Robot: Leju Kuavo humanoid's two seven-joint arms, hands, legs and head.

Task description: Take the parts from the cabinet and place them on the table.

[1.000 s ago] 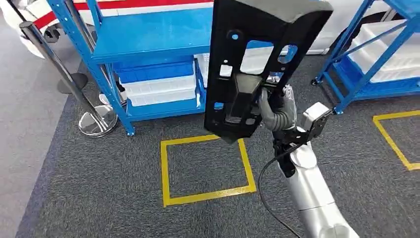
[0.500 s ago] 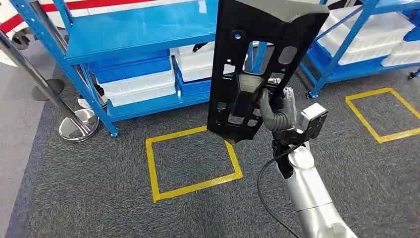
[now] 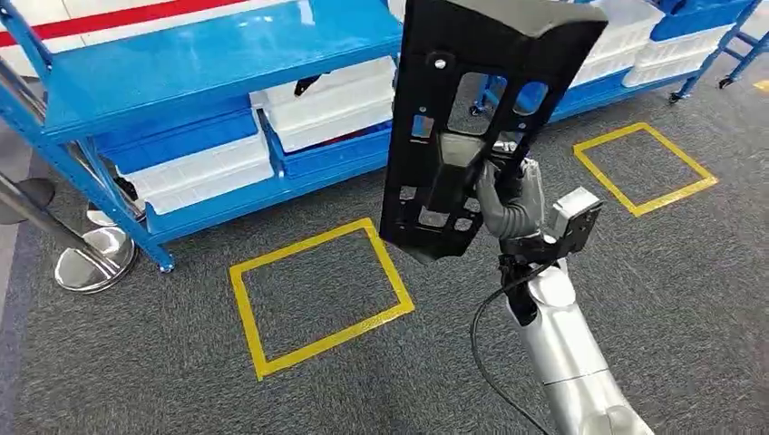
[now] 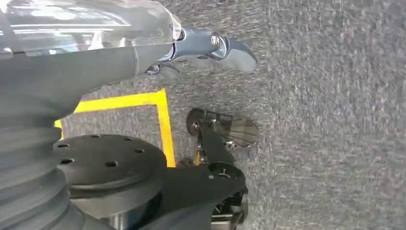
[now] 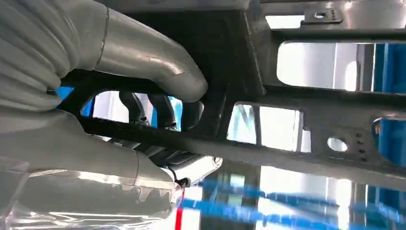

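Observation:
A long black plastic part (image 3: 472,109) with several cut-outs stands nearly upright in the middle of the head view. My right hand (image 3: 508,204) grips it from behind, near its lower half, at the end of my raised silver arm. In the right wrist view my right hand (image 5: 143,96) wraps its thumb and dark fingers around a bar of the black part (image 5: 306,120). My left hand (image 4: 191,48) hangs over the grey carpet with nothing in it, fingers loosely extended.
A blue shelving rack (image 3: 199,63) with white bins (image 3: 331,100) and blue bins runs across the back. Two yellow tape squares (image 3: 317,294) (image 3: 644,168) mark the grey carpet. A chrome stanchion base (image 3: 91,258) stands at the left.
The whole picture has shifted left, so the camera has turned right; a second yellow square has come fully into view. The black part stays in my right hand, unchanged.

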